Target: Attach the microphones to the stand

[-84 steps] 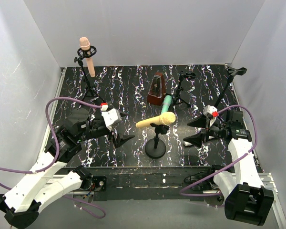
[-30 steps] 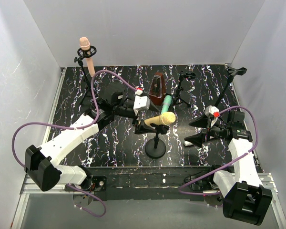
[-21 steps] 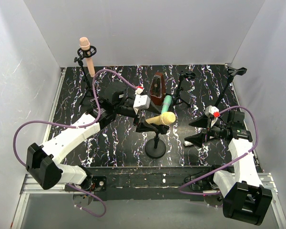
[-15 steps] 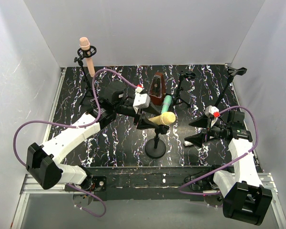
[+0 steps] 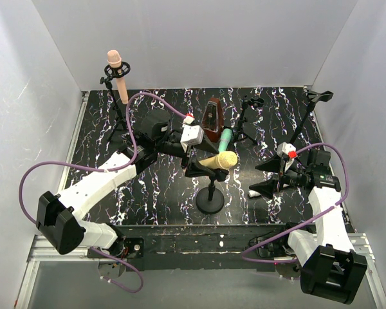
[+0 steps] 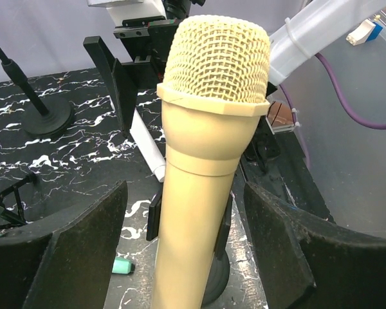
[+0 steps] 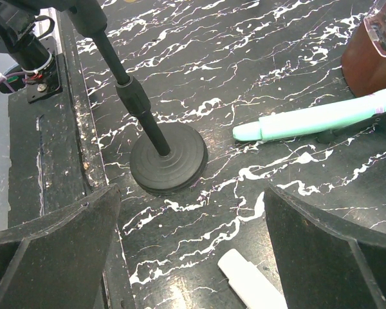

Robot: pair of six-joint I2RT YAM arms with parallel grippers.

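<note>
A pale yellow microphone (image 5: 222,159) sits in the black clip of the round-based stand (image 5: 210,199), its mesh head (image 6: 215,58) pointing away from my left wrist. My left gripper (image 5: 196,166) straddles its handle (image 6: 193,212), open, with a gap on each side of the handle. A peach-pink microphone (image 5: 118,74) stands upright in the back-left stand. The teal-green microphone (image 5: 226,137) lies tilted by the metronome. A white microphone (image 7: 251,283) lies on the table under my right gripper (image 5: 265,177), which is open and holds nothing.
A brown metronome (image 5: 211,121) stands at mid back. A small black tripod stand (image 5: 248,119) is to its right, and a taller stand (image 5: 312,106) rises at the back right. White walls close in three sides.
My left arm swung in from the near left to the yellow microphone's handle. Its jaws narrowed round the handle and are still closing. The right arm has not moved.
</note>
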